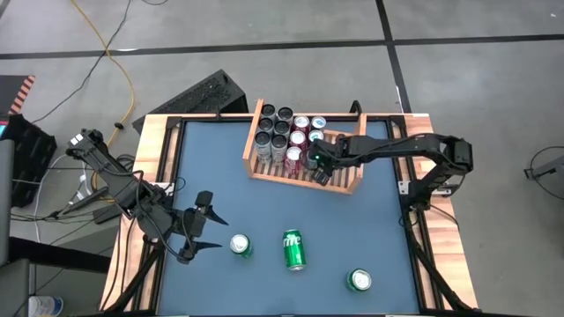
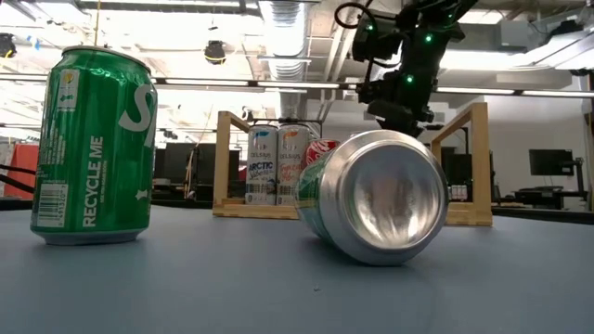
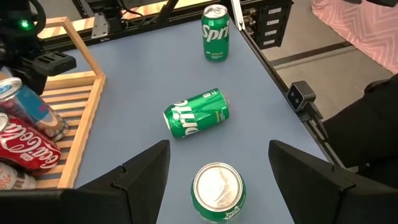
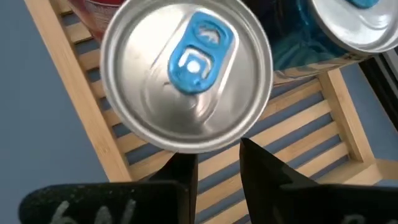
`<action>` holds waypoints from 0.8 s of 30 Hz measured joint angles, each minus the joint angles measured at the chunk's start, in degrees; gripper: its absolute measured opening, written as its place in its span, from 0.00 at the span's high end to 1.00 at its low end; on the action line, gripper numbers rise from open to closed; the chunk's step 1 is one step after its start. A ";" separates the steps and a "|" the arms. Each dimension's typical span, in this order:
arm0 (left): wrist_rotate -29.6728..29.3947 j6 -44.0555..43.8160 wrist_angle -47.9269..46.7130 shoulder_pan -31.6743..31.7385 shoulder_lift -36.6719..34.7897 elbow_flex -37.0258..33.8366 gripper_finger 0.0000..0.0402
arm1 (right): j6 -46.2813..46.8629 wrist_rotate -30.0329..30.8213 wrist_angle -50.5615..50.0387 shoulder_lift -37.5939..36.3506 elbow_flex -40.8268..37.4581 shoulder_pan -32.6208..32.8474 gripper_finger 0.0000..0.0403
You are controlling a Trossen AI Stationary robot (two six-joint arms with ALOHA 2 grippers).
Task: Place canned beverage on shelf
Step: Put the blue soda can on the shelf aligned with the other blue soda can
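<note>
Green cans are what you have left to move: three sit loose toward the near edge of the table [image 1: 370,220]. One upright can [image 1: 241,246] stands near the near-left corner, a lying can [image 1: 293,249] is at the middle of that edge, and a third can [image 1: 359,281] stands upright toward the near-right corner. The shelf [image 1: 291,178] sits at the middle of the far edge, its left part packed with standing cans.

Your right gripper [image 1: 319,167] hangs inside the shelf over its right part. Its fingers are pressed almost together and pinch nothing. A blue-tabbed can [image 4: 186,74] stands just beside the fingertips, with more cans crowded past it. If you pull that arm out sideways or low, you will likely clip this can and topple it into the others, so I would lift clear first.

Your left gripper [image 1: 198,227] is spread wide, with the upright can just ahead of it but not between the fingers. An off-centre approach could catch it with one finger and tip it. The lying can will probably roll if nudged, and the near edge is close.
</note>
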 joint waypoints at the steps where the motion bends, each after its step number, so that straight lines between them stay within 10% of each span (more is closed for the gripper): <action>1: 0.00 0.02 -0.01 -0.01 0.00 0.00 0.35 | 0.00 -0.01 -0.38 0.00 0.00 0.08 0.75; 10: 0.00 -1.03 -0.02 -0.02 0.00 0.00 0.35 | 2.47 0.22 -0.75 -0.16 -0.15 4.55 0.75; 24: 0.05 0.05 -0.01 -0.01 0.00 0.00 0.35 | 14.70 8.59 24.58 -0.40 -15.18 13.69 0.75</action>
